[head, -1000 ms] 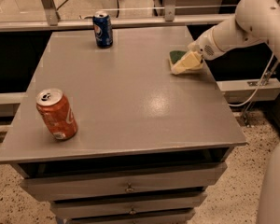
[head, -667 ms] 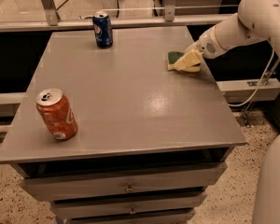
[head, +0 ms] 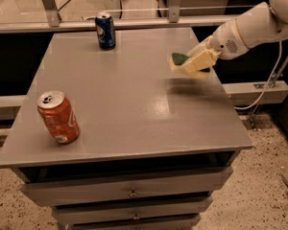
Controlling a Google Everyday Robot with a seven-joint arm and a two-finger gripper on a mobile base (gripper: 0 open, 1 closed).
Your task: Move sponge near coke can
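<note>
The sponge (head: pixel 181 60), dark green on top with pale yellow foam below, is held in my gripper (head: pixel 198 61) above the right side of the grey table (head: pixel 129 104), lifted off the surface with a shadow beneath it. The gripper's pale fingers are shut on the sponge, and the white arm reaches in from the upper right. The red-orange coke can (head: pixel 58 117) stands upright near the table's front left corner, far from the sponge.
A blue Pepsi-style can (head: pixel 105 30) stands upright at the table's back edge, left of centre. Drawers (head: pixel 129 190) run below the tabletop. A metal rail and glass partition lie behind the table. A cable hangs at the right.
The sponge, which sat low at the table's right edge in the gripper, has been lifted and carried slightly left. Both cans have stayed put.
</note>
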